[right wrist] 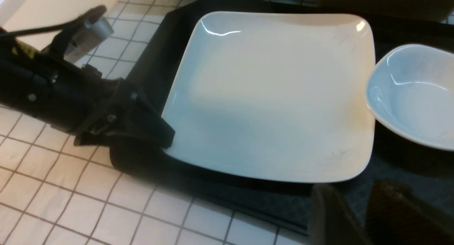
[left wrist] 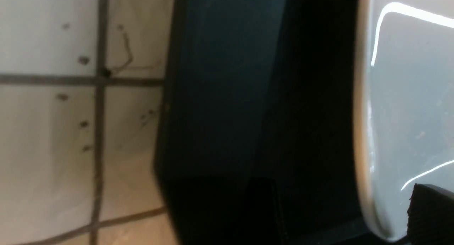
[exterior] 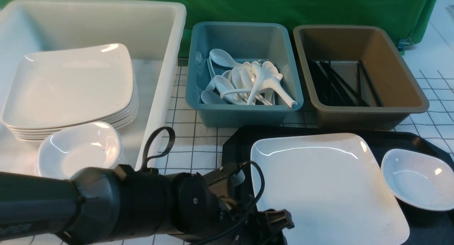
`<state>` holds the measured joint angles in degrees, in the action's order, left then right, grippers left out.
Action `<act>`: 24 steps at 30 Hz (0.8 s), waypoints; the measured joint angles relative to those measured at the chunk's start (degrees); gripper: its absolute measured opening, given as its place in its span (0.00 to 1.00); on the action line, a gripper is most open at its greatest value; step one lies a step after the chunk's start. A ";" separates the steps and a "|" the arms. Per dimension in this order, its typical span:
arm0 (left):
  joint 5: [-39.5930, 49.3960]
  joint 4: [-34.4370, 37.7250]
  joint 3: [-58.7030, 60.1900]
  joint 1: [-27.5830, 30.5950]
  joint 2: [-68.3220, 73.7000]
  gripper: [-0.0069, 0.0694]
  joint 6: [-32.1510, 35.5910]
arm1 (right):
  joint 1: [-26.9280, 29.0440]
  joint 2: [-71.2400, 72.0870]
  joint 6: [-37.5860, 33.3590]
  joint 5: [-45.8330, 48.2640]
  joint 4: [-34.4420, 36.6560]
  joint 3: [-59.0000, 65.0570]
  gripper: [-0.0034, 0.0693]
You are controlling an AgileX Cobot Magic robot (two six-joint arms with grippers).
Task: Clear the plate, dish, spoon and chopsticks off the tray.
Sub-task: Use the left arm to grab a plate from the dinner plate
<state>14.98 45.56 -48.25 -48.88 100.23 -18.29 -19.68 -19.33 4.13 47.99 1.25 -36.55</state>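
Note:
The large white plate (exterior: pixel 326 181) (right wrist: pixel 269 96) lies on the black tray (exterior: pixel 237 142) (right wrist: pixel 156 60), and the small white dish (exterior: pixel 418 179) (right wrist: pixel 415 92) sits on the tray just to its right. My left gripper (exterior: pixel 278 222) (right wrist: pixel 165 140) (left wrist: pixel 345 216) is at the plate's near-left corner. It is open, with one finger (left wrist: pixel 431 213) over the plate (left wrist: pixel 408 96) and the other over the tray (left wrist: pixel 220 96); the rim lies between them. My right gripper (right wrist: pixel 361 220) hovers over the tray's near edge, open with nothing between its fingers. No spoon or chopsticks show on the tray.
A white tub (exterior: pixel 170 46) at the back left holds a stack of plates (exterior: pixel 71 85) and dishes (exterior: pixel 79 149). The teal tub (exterior: pixel 244 113) holds several white spoons (exterior: pixel 244 83). The brown tub (exterior: pixel 369 113) holds black chopsticks (exterior: pixel 340 83). A checked cloth covers the table.

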 joint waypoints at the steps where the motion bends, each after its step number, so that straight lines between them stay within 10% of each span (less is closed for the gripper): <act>1: 0.06 0.27 -0.42 0.00 0.43 0.75 0.17 | 0.00 0.00 0.00 0.00 0.00 0.00 0.36; 19: -2.84 9.65 -5.95 0.00 5.69 0.73 6.28 | 0.00 0.00 0.04 0.00 0.00 0.00 0.38; 24: -5.35 11.72 -5.95 -0.06 6.23 0.60 10.55 | 0.00 0.00 -0.02 0.00 0.00 0.00 0.38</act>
<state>9.63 57.29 -54.20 -48.94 106.46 -7.74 -19.68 -19.33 4.11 47.99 1.25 -36.55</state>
